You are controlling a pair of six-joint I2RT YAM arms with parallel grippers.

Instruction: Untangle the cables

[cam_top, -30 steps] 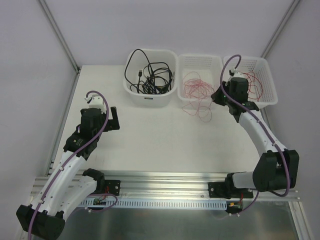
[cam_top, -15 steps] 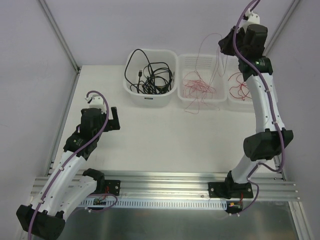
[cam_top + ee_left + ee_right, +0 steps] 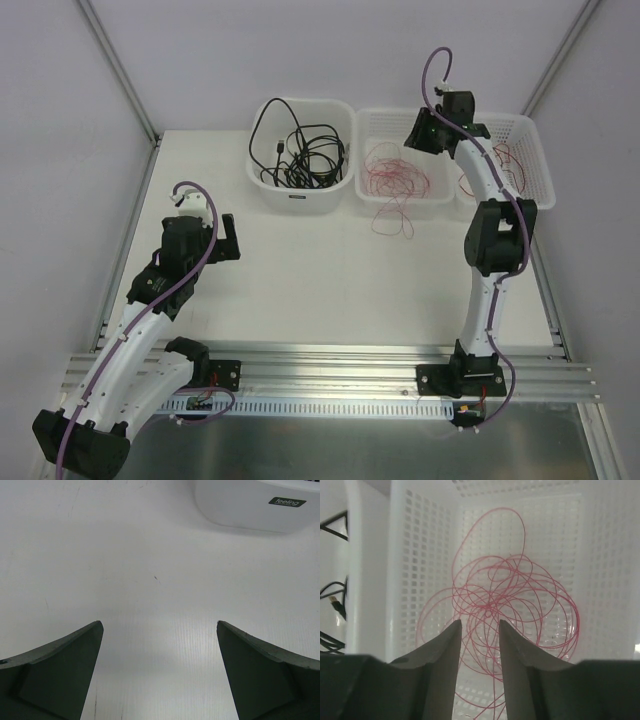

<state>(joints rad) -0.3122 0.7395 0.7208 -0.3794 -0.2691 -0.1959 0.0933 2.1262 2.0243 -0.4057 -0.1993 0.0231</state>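
Many thin red wire loops (image 3: pixel 492 611) in perforated basket (image 3: pixel 600 555).

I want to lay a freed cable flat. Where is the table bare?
The table is bare between the left arm and the right arm, in front of the white tub, and left of that tub. Crowded: red wires spill out before the middle basket.

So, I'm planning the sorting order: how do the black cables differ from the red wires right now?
The black cables are thick, with plug ends; the red wires are very thin. The black cables sit inside the solid white tub; the red wires spill over the front of the perforated middle basket onto the table. Both are tangled loops.
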